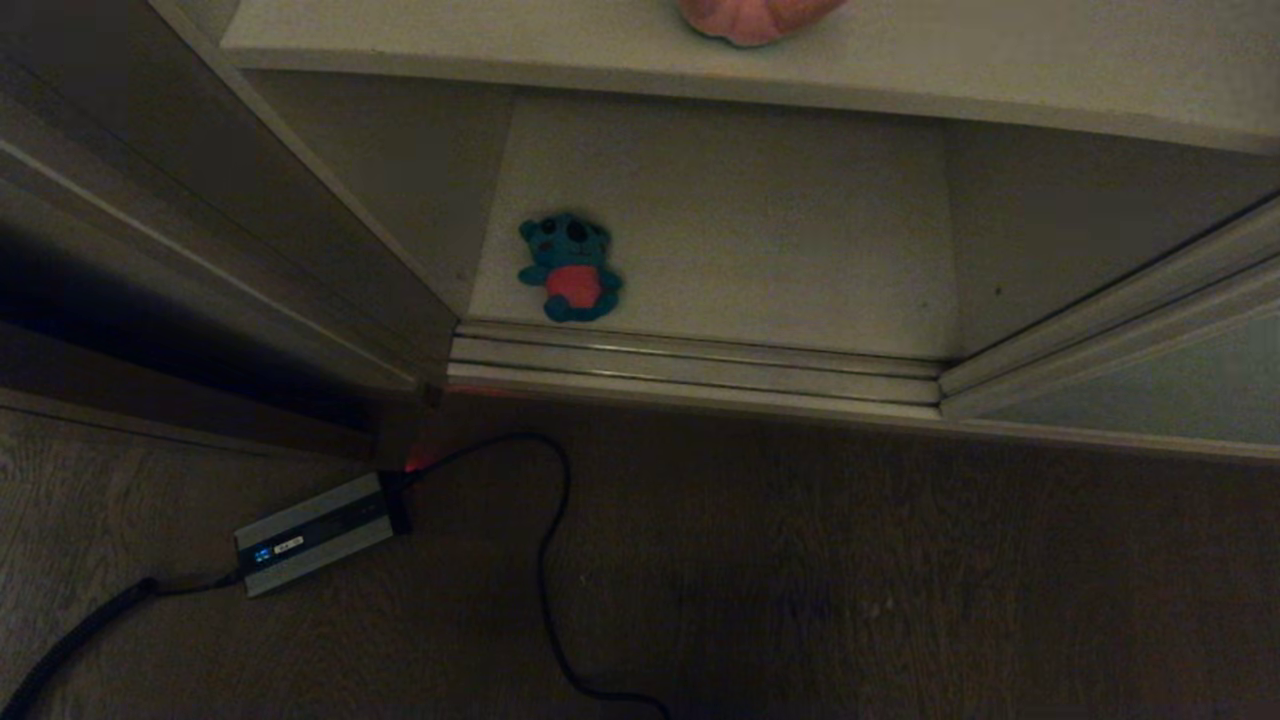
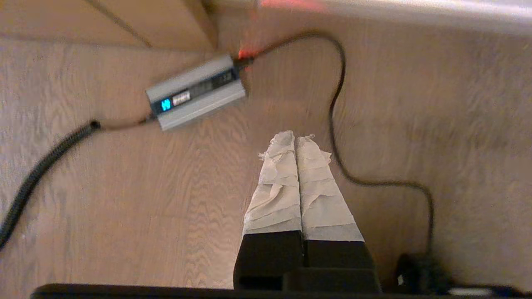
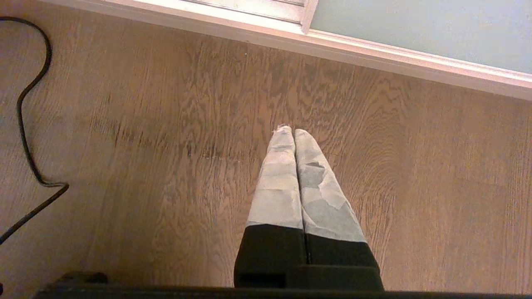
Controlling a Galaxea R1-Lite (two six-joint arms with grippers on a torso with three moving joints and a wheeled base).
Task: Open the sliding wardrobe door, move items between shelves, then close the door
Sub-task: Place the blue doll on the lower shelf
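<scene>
Wooden floor (image 2: 124, 207) lies under both empty end effectors, left (image 2: 296, 139) and right (image 3: 289, 132), fingers pressed together; beyond them, teal bear (image 1: 570, 267) lies on the bottom shelf (image 1: 760, 240).

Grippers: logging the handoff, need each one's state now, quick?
Left gripper: shut, empty, above the wooden floor.
Right gripper: shut, empty, above the floor too.

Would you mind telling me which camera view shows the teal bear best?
The head view: the teal bear lies in full sight on the lower shelf, near its front left corner. Neither wrist view shows it; both look down at the wooden floor.
</scene>
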